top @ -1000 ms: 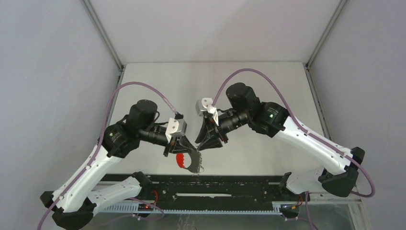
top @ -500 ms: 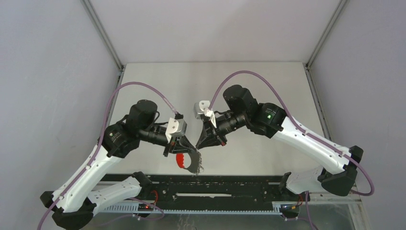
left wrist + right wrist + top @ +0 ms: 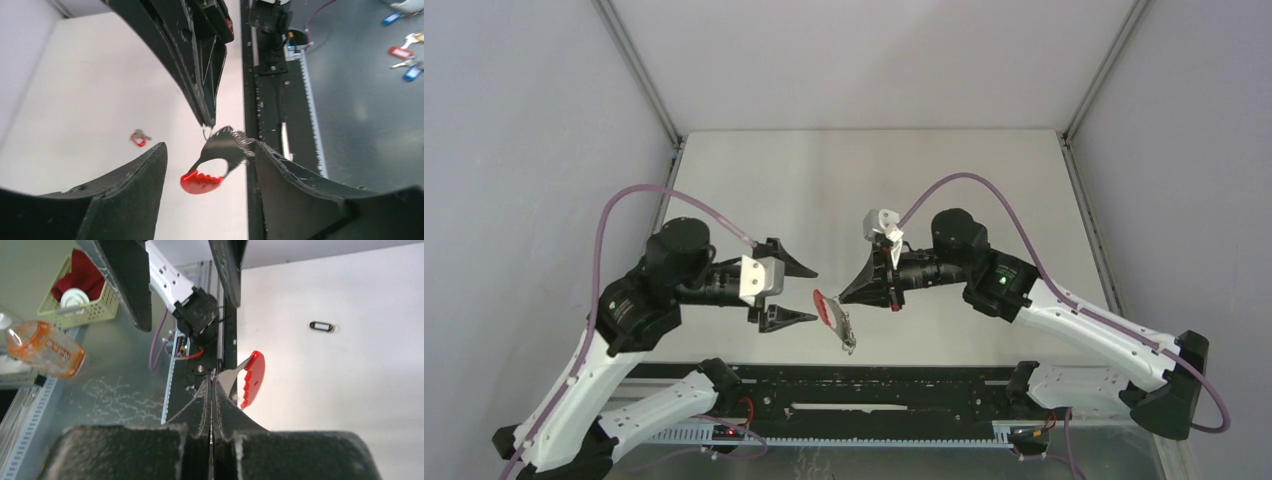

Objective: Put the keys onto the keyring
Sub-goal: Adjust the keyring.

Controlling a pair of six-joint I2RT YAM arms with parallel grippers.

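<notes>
**Top external view.** The left pincer [image 3: 816, 295] stands wide open and holds nothing, one finger above and one below the gap. The right pincer [image 3: 844, 298] is fully closed, and its tip meets that gap from the right. From this tip hangs a bright red curved strap [image 3: 826, 307]. Below the strap is a flat grey metal piece with a fine chain along its edge, clear of the pale grey surface [image 3: 874, 180]. The thin metal keyring is too small to make out here.

**Left wrist view.** Both left fingers [image 3: 125, 187] frame the bottom of the picture, set well apart. The right pincer [image 3: 210, 121] comes down from above with its jaws pressed together on the keyring [image 3: 205, 131], which shows as a fine loop at its tip. Below the loop hang a dark flat metal piece and a fine chain [image 3: 240, 143], and the red strap [image 3: 200, 182] is lowest. The chain lies just beside the right-hand left finger; whether they touch cannot be told. A small red-tagged key [image 3: 138, 137] lies on the surface further off.

**Right wrist view.** The right pincer [image 3: 211, 390] is shut, with no gap between its fingers. The red strap [image 3: 252, 376] and a silvery flat piece [image 3: 229, 377] project just beyond its tip. The open left pincer [image 3: 187, 315] appears above it. A black key tag [image 3: 321, 326] lies on the surface, well apart from the strap. Off the surface stand a yellow mesh basket [image 3: 102, 307] and a clear plastic bottle with an orange band [image 3: 45, 350].
</notes>
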